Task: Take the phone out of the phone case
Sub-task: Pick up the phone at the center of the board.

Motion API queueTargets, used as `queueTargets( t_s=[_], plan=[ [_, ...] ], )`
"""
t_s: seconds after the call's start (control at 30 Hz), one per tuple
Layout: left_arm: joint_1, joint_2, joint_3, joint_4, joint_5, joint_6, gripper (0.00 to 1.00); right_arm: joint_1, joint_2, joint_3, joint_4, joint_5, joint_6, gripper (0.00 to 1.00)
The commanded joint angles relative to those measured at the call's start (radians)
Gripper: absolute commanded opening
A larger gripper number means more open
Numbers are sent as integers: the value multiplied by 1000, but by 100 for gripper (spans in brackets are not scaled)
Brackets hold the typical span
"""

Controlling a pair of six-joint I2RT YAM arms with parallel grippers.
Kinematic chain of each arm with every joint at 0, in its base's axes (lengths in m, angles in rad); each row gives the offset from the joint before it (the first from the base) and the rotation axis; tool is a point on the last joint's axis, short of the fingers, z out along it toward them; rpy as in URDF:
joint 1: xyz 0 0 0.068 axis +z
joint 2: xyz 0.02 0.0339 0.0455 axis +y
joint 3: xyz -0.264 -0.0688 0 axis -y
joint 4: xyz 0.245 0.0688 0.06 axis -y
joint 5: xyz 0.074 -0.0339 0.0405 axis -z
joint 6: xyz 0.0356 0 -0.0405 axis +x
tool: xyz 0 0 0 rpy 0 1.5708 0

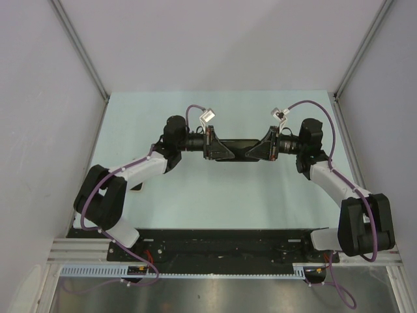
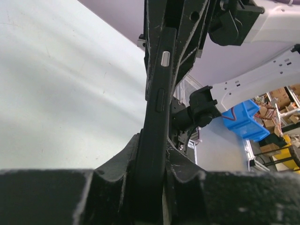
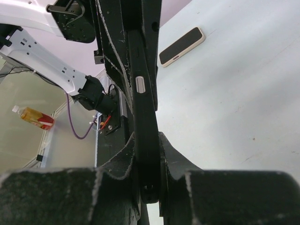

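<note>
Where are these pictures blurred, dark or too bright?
Top view: evenly lit and sharp, but the case is small and black. Left wrist view: the left hand is dark and soft near the lens, the table washed out, the case edge sharp. Right wrist view: the right hand is soft likewise; the phone on the table is clear.

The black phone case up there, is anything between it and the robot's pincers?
Nothing visible. The left pincer and right pincer are each closed directly on an end of the slim black phone case, held between them above the pale table.
</note>
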Motion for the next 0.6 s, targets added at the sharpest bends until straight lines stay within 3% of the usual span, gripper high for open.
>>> queueTargets(
  t_s=[0.0, 0.17, 0.27, 0.3, 0.4, 0.57],
  plan=[
    [-11, -49, 21, 118, 21, -10, 17, 0, 28, -15, -38, 131, -21, 0],
    [-11, -46, 23, 123, 36, -15, 13, 4, 33, -15, -42, 133, -30, 0],
    [-11, -38, 30, 128, 56, -24, 0, 3, 31, -15, -45, 133, -36, 12],
    [-11, -35, 32, 126, 64, -29, 0, 1, 31, -15, -45, 130, -37, 22],
    [-11, -37, 32, 126, 64, -33, 0, -8, 28, -15, -41, 124, -36, 37],
    [-11, -38, 26, 126, 56, -29, 0, -40, 11, -15, -25, 108, -19, 48]
  ],
)
